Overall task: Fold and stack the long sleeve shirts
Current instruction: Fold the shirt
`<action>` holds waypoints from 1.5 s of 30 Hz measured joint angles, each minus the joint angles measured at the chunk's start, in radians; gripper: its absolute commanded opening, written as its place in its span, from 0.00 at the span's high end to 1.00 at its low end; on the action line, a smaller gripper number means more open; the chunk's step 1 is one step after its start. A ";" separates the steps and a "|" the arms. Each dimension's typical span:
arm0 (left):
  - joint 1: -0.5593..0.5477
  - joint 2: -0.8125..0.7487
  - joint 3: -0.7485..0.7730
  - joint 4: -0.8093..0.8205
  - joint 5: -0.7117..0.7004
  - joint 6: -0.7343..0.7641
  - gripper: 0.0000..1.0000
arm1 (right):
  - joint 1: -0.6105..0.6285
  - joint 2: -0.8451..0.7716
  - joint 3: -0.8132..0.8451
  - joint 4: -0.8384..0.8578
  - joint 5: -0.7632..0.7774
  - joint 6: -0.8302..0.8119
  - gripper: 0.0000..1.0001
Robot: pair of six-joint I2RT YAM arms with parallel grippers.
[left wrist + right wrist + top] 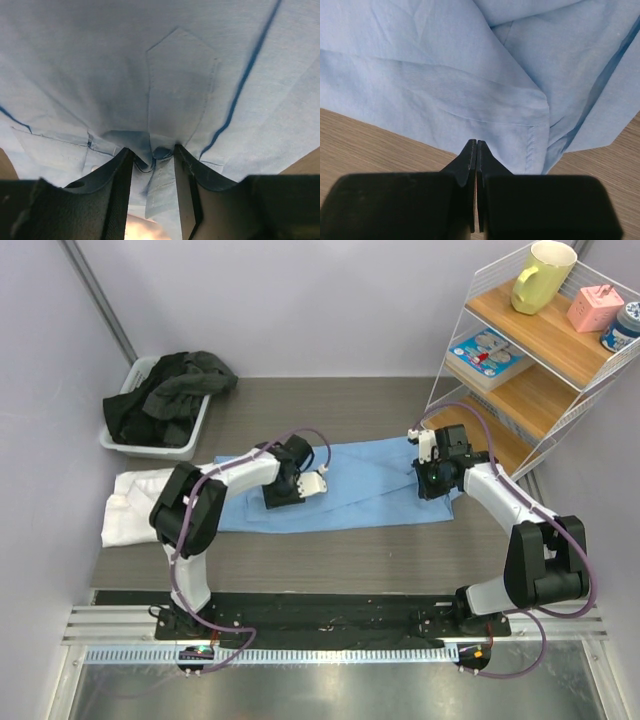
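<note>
Both arms look the same build from here: L arm & R arm have white tube links btwn chunky black joint housings. Purple cables loop loosely along each one, base to wrist. Both bases are bolted to a black plate at the near edge, w/ a ribbed pale rail in front of it. On the wrist cams I get the L gripper w/ thick matte-black fingers, sloped shoulders, smooth inner faces. The R gripper is black too, its fingers tapering to thin wedge tips above a boxy body.
</note>
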 measured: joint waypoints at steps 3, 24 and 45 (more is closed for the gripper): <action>-0.101 0.002 -0.006 -0.061 -0.023 -0.075 0.61 | 0.000 0.000 0.014 -0.011 0.008 -0.010 0.98; 0.031 -0.567 -0.028 -0.062 0.519 -0.527 0.32 | 0.077 0.231 0.064 -0.054 0.120 -0.052 0.99; 0.287 -0.769 -0.041 0.064 0.491 -0.779 0.03 | 0.319 0.887 0.937 -0.011 0.306 -0.226 0.99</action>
